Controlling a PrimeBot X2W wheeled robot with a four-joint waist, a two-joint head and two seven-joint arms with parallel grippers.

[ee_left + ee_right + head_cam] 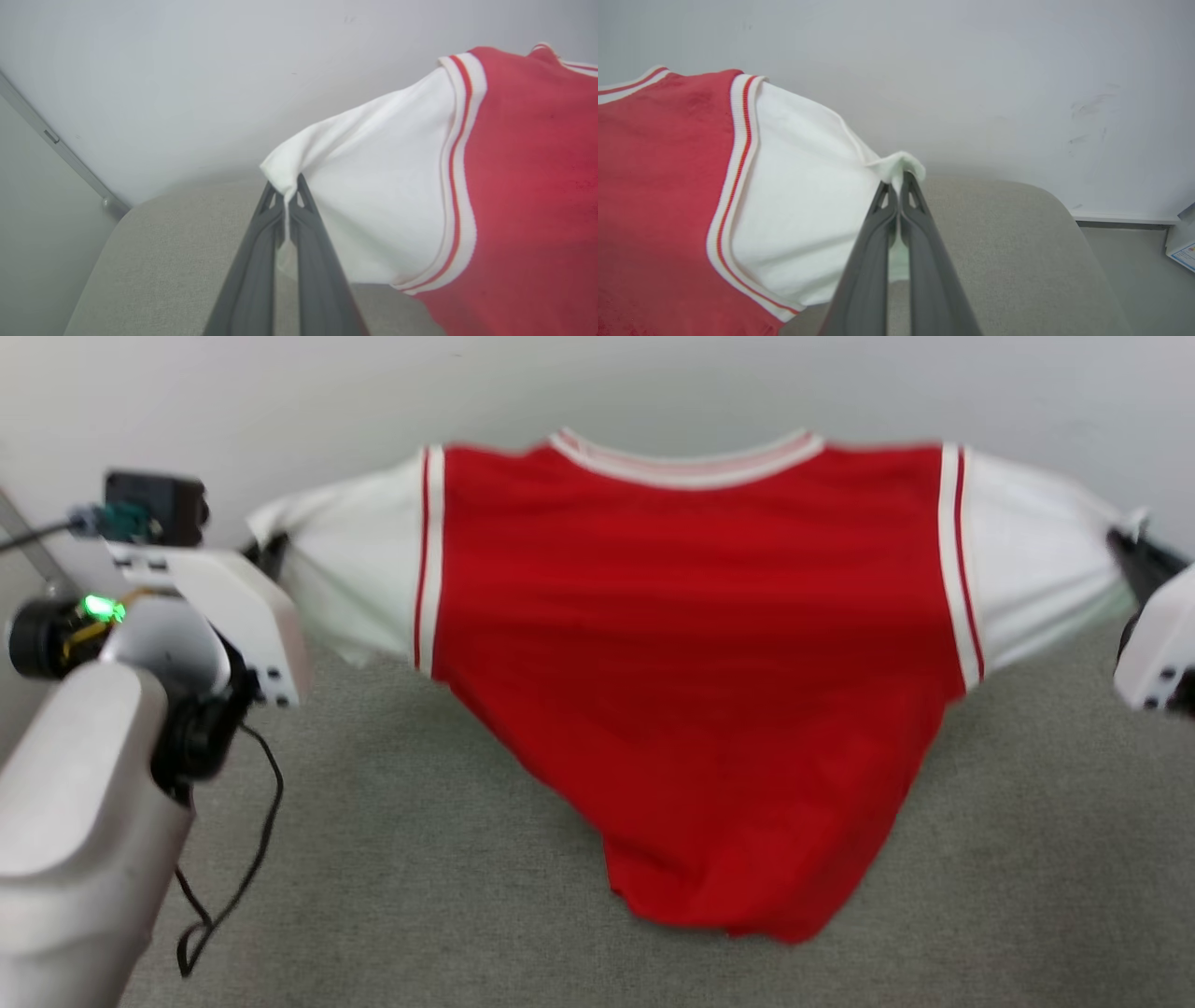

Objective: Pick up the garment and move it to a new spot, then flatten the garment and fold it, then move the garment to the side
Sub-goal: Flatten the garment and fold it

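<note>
**Red shirt (pixel 691 644) strung sleeve to sleeve**

L gripper (pixel 286 186) is clamped on the left sleeve tip (pixel 279 170); the body is hung over the grey table (pixel 420 859), long axis side to side (hem sagging); R gripper (pixel 895 181) is pinched on the right sleeve tip (pixel 903 162).

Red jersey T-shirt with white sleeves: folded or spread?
Spread: left tool and right tool pinch the white sleeve tips, red jersey T-shirt stretched between.

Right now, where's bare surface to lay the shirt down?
Bare grey surface right of the hanging garment, below the sleeve on that side; a second patch between the garment's left edge and the black cable. Crowded: centre, under the hem, and the lower left with the left arm and cable.
</note>
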